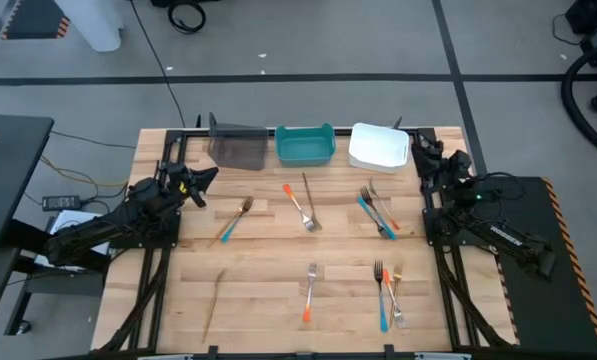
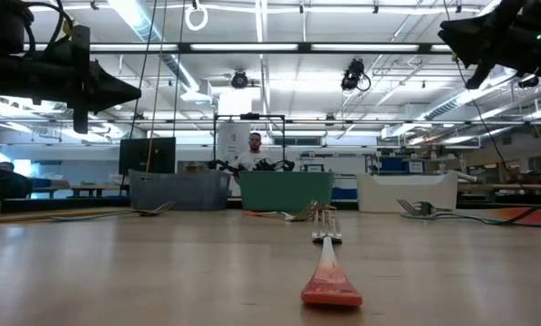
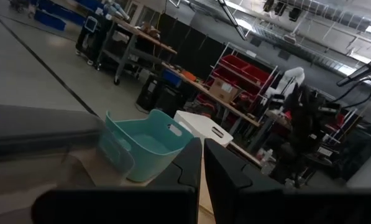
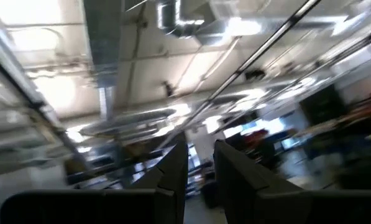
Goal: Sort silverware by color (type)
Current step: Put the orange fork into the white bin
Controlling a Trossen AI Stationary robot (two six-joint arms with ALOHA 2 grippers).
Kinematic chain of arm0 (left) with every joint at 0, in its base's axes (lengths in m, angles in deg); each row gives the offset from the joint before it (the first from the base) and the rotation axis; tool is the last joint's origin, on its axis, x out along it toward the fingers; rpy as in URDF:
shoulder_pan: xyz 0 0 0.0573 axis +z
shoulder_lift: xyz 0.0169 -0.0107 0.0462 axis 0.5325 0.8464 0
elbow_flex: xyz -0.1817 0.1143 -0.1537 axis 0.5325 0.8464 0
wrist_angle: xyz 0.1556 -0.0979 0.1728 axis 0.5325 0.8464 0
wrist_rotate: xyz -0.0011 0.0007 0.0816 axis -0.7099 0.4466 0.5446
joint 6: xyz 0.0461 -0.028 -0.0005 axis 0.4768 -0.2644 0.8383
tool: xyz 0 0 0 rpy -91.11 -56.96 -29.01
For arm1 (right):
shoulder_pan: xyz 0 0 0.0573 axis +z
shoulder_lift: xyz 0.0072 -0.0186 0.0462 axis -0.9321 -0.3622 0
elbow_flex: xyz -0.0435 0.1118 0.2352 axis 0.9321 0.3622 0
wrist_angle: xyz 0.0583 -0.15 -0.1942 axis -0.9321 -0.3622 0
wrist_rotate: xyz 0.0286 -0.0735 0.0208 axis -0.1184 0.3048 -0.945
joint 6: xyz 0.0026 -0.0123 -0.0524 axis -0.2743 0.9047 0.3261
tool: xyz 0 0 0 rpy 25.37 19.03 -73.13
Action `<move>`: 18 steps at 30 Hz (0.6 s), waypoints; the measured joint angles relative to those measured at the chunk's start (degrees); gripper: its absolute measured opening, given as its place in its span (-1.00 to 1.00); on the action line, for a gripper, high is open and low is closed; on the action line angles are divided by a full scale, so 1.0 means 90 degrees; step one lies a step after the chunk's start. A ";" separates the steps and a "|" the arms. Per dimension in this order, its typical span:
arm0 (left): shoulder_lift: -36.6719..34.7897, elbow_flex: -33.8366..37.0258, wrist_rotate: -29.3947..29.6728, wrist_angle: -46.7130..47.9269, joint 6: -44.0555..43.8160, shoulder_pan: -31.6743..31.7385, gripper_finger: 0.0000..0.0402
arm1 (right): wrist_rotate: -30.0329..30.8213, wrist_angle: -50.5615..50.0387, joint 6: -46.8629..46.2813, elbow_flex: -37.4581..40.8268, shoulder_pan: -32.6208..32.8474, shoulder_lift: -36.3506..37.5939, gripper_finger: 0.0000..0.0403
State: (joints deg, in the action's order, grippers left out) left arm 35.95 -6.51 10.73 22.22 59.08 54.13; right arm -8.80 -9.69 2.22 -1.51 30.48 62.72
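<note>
Wooden table [image 1: 268, 300] centre holds scattered silverware [image 1: 308, 205]; arms flank edges.

We saw the surface [image 1: 308, 310] evenly and brightly lit from overhead, with only faint, short shadows beside the silverware [image 1: 306, 203] in the high view. In the low view, long ceiling light strips [image 2: 279, 47] glared white and threw a soft sheen across the wood; the orange handle [image 2: 329, 276] nearest the lens was out of focus, and the arms showed as dark silhouettes against the bright room. The left wrist view was dimmer, its foreground fingers [image 3: 225, 177] blurred into black shapes and the teal bin [image 3: 141, 149] soft. The right wrist view was smeared throughout by motion blur, with ceiling lamps [image 4: 247, 28] blown out.
</note>
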 joint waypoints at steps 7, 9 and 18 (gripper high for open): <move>-0.0001 0.0001 -0.0069 0.0103 -0.0032 0.0000 -0.86 | 0.0299 -0.0015 -0.0531 0.0000 0.0000 0.0000 -0.58; 0.0000 0.0000 -0.0070 0.0094 -0.0269 -0.0007 -0.86 | 0.0214 -0.0030 -0.0534 0.0000 0.0000 0.0000 -0.58; 0.0002 0.0000 -0.0019 0.0153 -0.1120 0.0000 -0.86 | 0.1062 -0.0006 -0.0384 -0.0148 0.0000 -0.0002 -0.58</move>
State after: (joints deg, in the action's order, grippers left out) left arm 35.96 -6.51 10.56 23.59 49.01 54.13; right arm 0.76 -9.74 -1.24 -2.84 30.48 62.70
